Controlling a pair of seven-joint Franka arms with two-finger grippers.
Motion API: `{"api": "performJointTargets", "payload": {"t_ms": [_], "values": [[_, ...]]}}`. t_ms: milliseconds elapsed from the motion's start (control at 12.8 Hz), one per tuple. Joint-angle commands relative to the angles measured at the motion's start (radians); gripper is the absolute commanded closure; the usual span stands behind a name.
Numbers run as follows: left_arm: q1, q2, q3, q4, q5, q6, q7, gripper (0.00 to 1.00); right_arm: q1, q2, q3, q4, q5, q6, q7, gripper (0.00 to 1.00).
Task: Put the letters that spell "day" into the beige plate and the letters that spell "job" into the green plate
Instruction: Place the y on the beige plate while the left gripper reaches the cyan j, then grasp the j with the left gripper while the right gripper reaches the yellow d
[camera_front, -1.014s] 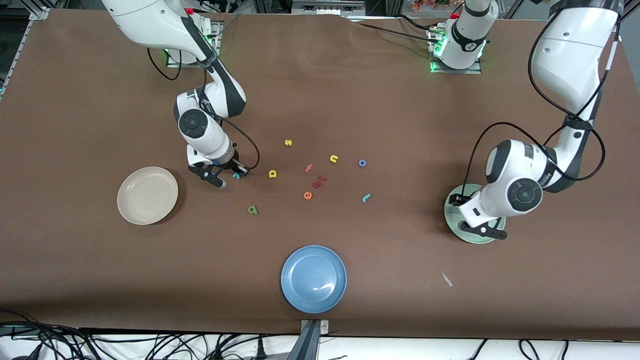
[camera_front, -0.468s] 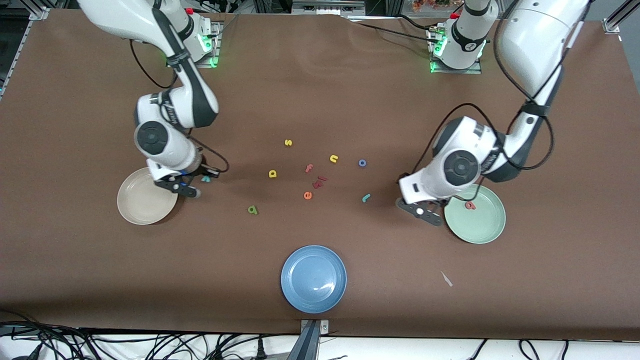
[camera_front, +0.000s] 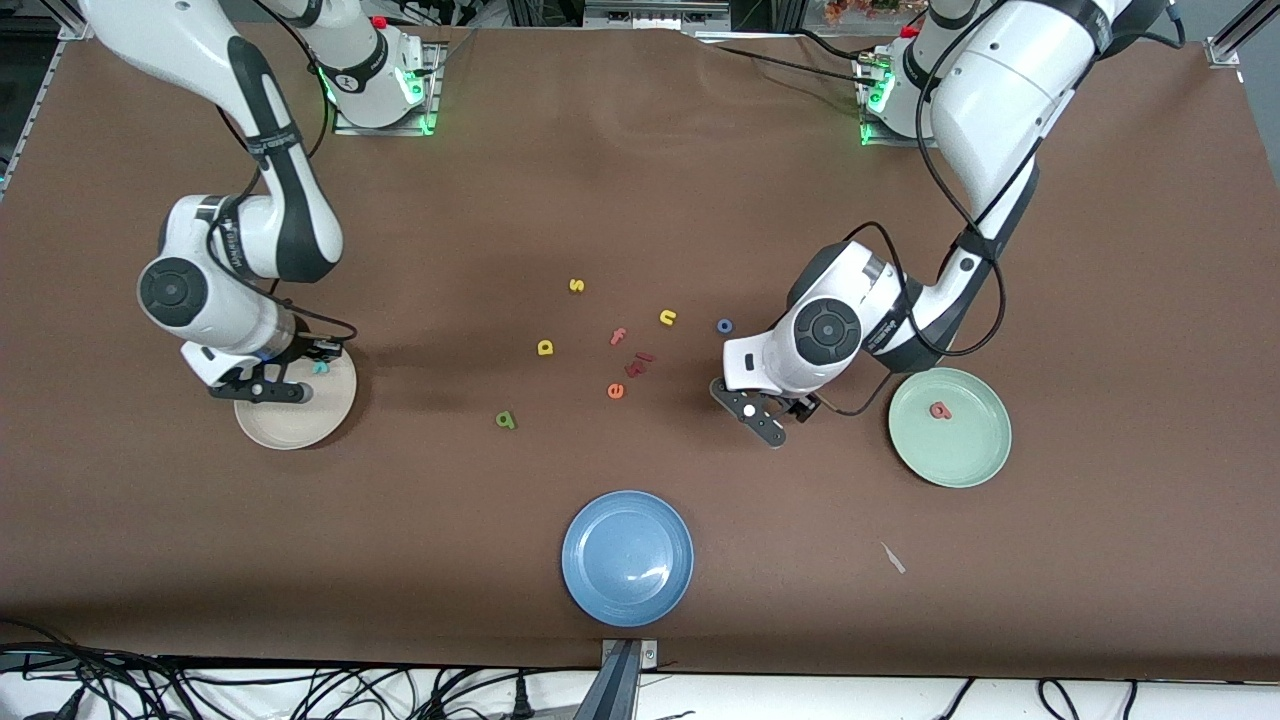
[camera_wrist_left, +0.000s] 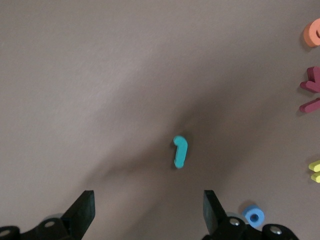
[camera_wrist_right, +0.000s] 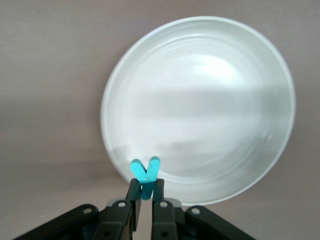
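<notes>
Beige plate (camera_front: 300, 425) partly hidden under the right claw (camera_front: 262, 388). Teal j (camera_wrist_left: 180, 151) hidden in front view beneath the left arm. Yellow letter (camera_wrist_left: 315, 170) cut off at left wrist view's edge.

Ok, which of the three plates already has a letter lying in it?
The green plate, toward the left arm's end of the table: a salmon-red b lies in it. The blue plate is bare, and nothing lies in the beige plate yet.

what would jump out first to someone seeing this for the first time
The right gripper hangs over the round cream-beige plate, shut on a tiny teal foam y. The left gripper hovers open above a teal hooked foam j on the brown table, and a salmon-red foam b already lies in the pale mint-green plate.
</notes>
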Motion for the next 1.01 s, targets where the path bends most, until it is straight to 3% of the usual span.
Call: {"api": "performJointTargets", "payload": {"t_ms": [0, 78, 156, 468, 624, 936], "values": [[-0.036, 0.049, 0.008, 0.039, 0.024, 0.015, 0.045, 0.36, -0.017, 0.051, 0.003, 0.035, 0.004, 0.028, -0.054, 0.68], [-0.037, 0.060, 0.008, 0.041, 0.024, 0.020, 0.050, 0.41, -0.018, 0.070, 0.003, 0.065, 0.004, 0.019, -0.058, 0.21], [-0.038, 0.071, 0.010, 0.039, 0.027, 0.046, 0.051, 0.43, -0.014, 0.070, 0.006, 0.080, 0.004, 0.001, -0.074, 0.00], [-0.063, 0.080, 0.016, 0.033, 0.027, 0.072, 0.047, 0.44, -0.003, 0.064, 0.048, 0.168, 0.017, -0.162, 0.012, 0.00], [-0.064, 0.086, 0.016, 0.031, 0.038, 0.072, 0.047, 0.44, -0.001, 0.061, 0.104, 0.166, 0.017, -0.164, 0.061, 0.00], [-0.066, 0.100, 0.016, 0.028, 0.081, 0.074, 0.045, 0.55, -0.001, 0.056, 0.239, 0.186, 0.022, -0.153, 0.234, 0.00]]}}
